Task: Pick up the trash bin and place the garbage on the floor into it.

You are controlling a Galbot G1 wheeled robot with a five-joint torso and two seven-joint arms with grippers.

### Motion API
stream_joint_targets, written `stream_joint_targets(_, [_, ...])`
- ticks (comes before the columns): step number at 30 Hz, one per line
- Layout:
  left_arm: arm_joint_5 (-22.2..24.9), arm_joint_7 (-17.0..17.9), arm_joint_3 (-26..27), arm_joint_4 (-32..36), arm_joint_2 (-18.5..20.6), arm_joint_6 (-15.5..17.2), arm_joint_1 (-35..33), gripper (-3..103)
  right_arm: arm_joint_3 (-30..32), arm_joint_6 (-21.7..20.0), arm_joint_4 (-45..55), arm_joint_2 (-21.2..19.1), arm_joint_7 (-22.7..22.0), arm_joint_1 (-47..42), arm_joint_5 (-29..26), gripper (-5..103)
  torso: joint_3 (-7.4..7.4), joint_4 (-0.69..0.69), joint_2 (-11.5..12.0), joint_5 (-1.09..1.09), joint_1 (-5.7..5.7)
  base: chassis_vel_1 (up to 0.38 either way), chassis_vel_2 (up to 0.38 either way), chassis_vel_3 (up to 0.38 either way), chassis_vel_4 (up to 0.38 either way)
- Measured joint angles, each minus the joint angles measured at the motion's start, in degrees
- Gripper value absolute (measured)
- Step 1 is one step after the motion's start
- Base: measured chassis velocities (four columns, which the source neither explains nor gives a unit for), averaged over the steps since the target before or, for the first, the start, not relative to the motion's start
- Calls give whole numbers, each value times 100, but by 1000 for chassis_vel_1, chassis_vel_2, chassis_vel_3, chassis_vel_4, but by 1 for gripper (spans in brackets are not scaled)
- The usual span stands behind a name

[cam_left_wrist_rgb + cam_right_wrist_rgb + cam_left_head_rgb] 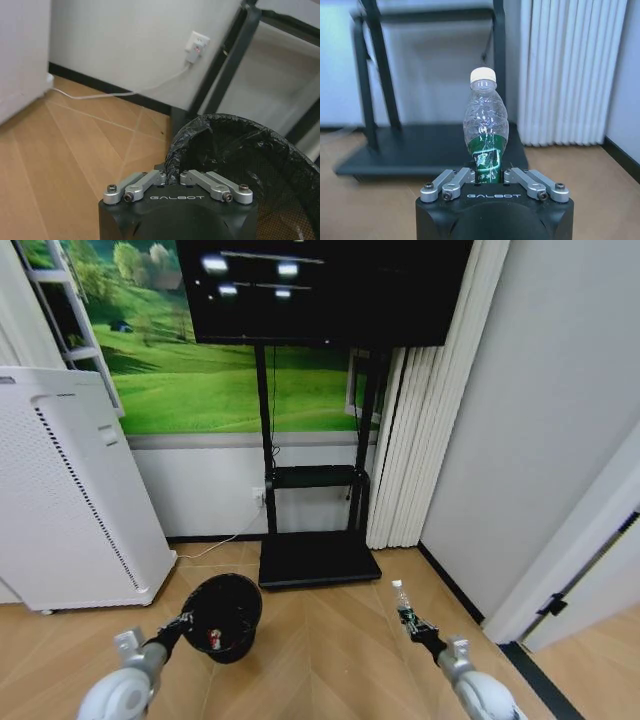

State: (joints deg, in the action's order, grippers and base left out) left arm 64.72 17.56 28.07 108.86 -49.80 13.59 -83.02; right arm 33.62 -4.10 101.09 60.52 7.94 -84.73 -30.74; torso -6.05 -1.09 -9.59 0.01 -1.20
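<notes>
Open floor (320, 640) lies between the trash bin (222, 616) and the bottle (402, 602). Behind the bin, the black TV stand (318, 558) blocks the way; the white appliance (70, 500) crowds its left, and a white cable (115, 92) trails along the wall

Readable text: one brand word, seen twice.
"GALBOT" stands in pale capitals on the black housing of the left gripper (172, 179), at 6 o'clock in its wrist view, and likewise on the right gripper (489, 176); the bottle (486, 132) label's print cannot be read.
</notes>
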Motion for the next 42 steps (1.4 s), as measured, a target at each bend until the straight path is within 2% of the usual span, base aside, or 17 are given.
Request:
stream_joint_targets(1, [113, -110, -56, -42, -59, -60, -47, 6, -37, 4, 303, 27, 27, -33, -91, 20, 0, 11, 0, 0, 0, 0, 0, 0, 0])
stream_joint_targets(2, [113, -110, -56, -42, -59, -60, -47, 6, -37, 4, 303, 27, 27, -33, -91, 20, 0, 11, 0, 0, 0, 0, 0, 0, 0])
stream_joint_targets(3, [222, -202, -192, -124, -80, -102, -11, 6, -31, 32, 555, 80, 73, -116, -119, 20, 0, 22, 0, 1, 0, 0, 0, 0, 0])
stream_joint_targets(5, [284, -573, -641, -448, -55, -232, 323, 6, 85, 110, 1027, 145, 162, -434, -120, 20, 0, 17, 0, -1, 0, 16, 7, 24, 29])
stream_joint_targets(6, [284, -573, -641, -448, -55, -232, 323, 6, 85, 110, 1027, 145, 162, -434, -120, 20, 0, 17, 0, -1, 0, 0, 0, 0, 0])
stream_joint_targets(7, [261, -788, -966, -647, -32, -314, 590, 6, 133, 187, 1243, 142, 226, -624, -87, 20, 0, 7, 0, -1, 0, 0, 0, 0, 0])
stream_joint_targets(8, [236, -910, -1229, -772, -28, -352, 798, 6, 137, 275, 1363, 126, 275, -742, -43, 20, 0, 6, 0, 0, 0, 0, 0, 0, 0])
stream_joint_targets(10, [215, -972, -1468, -876, -29, -374, 986, 6, 130, 367, 1446, 106, 316, -826, 11, 20, 0, 5, 0, 0, 0, 0, 0, 0, 0])
stream_joint_targets(13, [60, -1100, -2480, -1299, -118, -479, 1786, 6, -52, 656, 1681, 65, 497, -1032, 273, 20, 0, 4, 0, -1, 0, 0, 0, 0, 0])
stream_joint_targets(14, [60, -1100, -2480, -1299, -118, -479, 1786, 6, -52, 656, 1681, 65, 497, -1032, 273, 20, 0, 4, 0, -1, 0, 0, 0, 0, 0])
stream_joint_targets(17, [-55, -1247, -3359, -1684, -255, -545, 2474, 6, -380, 726, 1828, 114, 542, -999, 401, 20, -1, 11, 0, 0, 0, 0, 0, 0, 0])
stream_joint_targets(18, [-55, -1247, -3359, -1684, -255, -545, 2474, 6, -380, 726, 1828, 114, 542, -999, 401, 20, -1, 11, 0, 0, 0, 0, 0, 0, 0])
stream_joint_targets(21, [-168, -1425, -4159, -2131, -462, -616, 3137, 6, -618, 762, 1910, 153, 651, -963, 518, 20, -1, 7, 0, -1, 0, 0, 0, 0, 0])
stream_joint_targets(25, [-198, -1505, -4538, -2420, -635, -628, 3499, 6, -697, 828, 1923, 130, 738, -972, 588, 20, -1, 9, 0, 0, 0, 0, 0, 0, 0])
stream_joint_targets(27, [-242, -1592, -4812, -2691, -871, -632, 3807, 6, -732, 1035, 1844, 81, 869, -985, 813, 20, -1, 8, 0, 0, 0, 0, 0, 0, 0])
stream_joint_targets(32, [-323, -1782, -5122, -2835, -1075, -708, 4015, 6, -765, 1249, 1632, 64, 973, -992, 1141, 20, -1, 8, 0, 0, 0, 0, 0, 0, 0])
stream_joint_targets(42, [-372, -2135, -5301, -2426, -932, -815, 3984, 6, -970, 1394, 1320, 151, 1065, -986, 1482, 20, 0, 10, 0, 0, 0, 0, 0, 0, 0])
